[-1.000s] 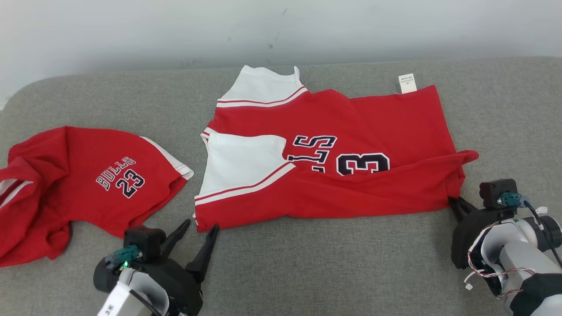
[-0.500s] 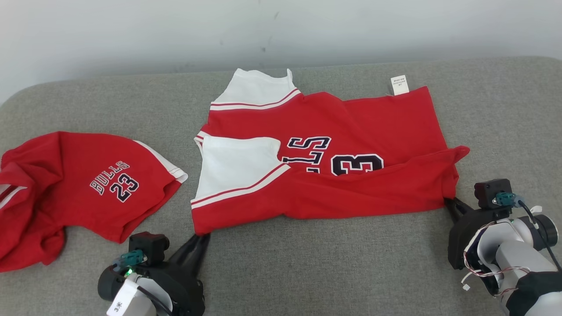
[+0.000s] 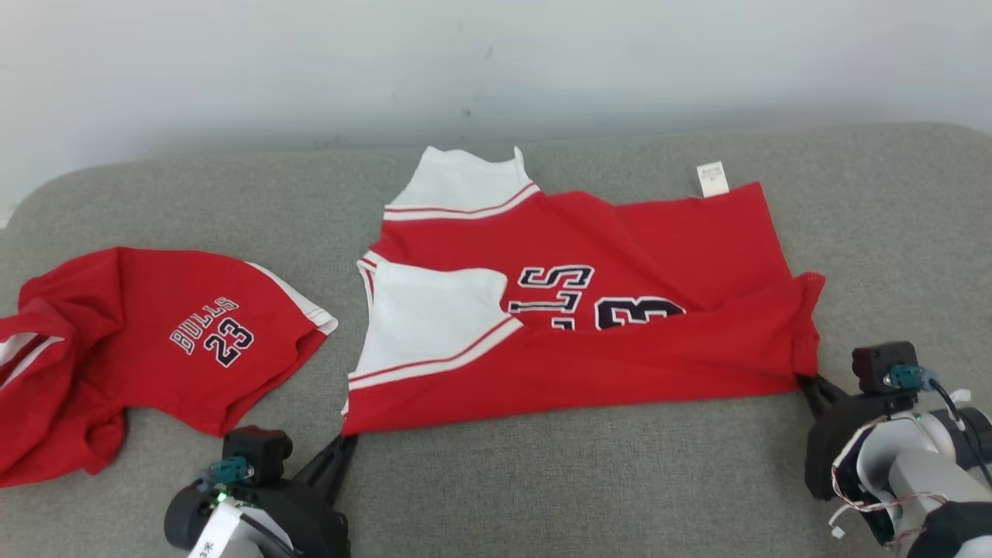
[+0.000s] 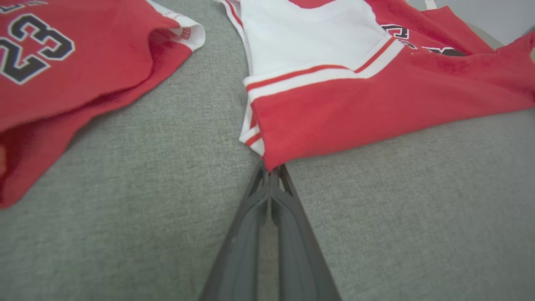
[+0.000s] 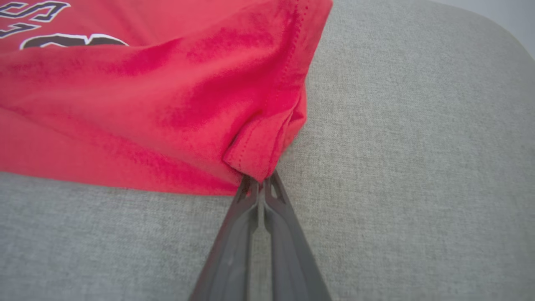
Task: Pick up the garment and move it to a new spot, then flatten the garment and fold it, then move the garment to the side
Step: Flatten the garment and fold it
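Across the scene, from near edge to far edge, runs a grey upholstered surface point(image 3: 542, 480) of coarse woven cloth, rounded off at its far left and far right corners. Behind it rises a pale wall point(image 3: 310, 62) with a few small dark marks. The garment point(image 3: 620, 364), a red jersey with white panels and dark lettering, lies spread at the middle of the surface, its near side folded over itself. The left gripper point(image 4: 271, 169) is pinched closed on the garment's near left corner. The right gripper point(image 5: 261, 180) is pinched closed on its near right corner, where the hem bunches. A white label point(image 3: 713, 180) sticks out at the garment's far right edge. A pair of red shorts point(image 3: 139, 341) lies crumpled at the left, apart from the jersey.
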You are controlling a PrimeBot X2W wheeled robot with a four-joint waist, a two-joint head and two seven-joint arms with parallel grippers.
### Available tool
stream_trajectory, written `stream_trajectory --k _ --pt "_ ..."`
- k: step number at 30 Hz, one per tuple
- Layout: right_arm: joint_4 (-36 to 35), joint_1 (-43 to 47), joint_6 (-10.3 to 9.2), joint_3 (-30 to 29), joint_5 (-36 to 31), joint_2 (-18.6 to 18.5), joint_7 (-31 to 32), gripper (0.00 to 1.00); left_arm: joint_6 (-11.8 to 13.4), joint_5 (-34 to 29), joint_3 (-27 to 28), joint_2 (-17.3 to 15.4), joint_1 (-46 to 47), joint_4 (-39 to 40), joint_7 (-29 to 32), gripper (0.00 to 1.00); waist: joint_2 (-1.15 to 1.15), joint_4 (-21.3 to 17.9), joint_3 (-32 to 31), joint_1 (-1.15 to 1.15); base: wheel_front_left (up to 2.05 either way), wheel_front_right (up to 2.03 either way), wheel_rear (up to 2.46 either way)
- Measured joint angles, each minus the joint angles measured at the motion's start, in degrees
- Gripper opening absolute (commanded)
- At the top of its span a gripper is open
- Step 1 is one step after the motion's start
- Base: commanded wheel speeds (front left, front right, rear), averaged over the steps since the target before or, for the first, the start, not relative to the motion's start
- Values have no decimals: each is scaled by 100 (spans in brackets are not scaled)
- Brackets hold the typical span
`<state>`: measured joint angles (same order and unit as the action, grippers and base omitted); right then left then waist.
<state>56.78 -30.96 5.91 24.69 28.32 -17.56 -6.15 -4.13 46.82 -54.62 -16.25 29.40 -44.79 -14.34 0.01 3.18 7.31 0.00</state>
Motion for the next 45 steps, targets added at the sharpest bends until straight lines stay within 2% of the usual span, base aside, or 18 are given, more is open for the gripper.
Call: stream_trajectory --k 6,18,33,45 --pt "22 250 119 -16 223 -88 -101 0 -52 -37 -53 -56 -263 -5 0 0 0 22 -255 0 0 0 0" --pt "-350 1167 152 319 606 -153 -82 0 -43 -52 -98 -280 -851 143 0 0 -1 15 -725 -1 0 0 0" --pt "-1192 1837 152 666 1280 -497 371 0 68 -55 -213 -499 -1404 516 124 0 -1 -23 -949 -1 0 0 0" --pt "-1351 1876 152 762 1402 -615 783 0 66 91 -214 -541 -1517 734 387 0 -1 -61 -952 0 0 0 0"
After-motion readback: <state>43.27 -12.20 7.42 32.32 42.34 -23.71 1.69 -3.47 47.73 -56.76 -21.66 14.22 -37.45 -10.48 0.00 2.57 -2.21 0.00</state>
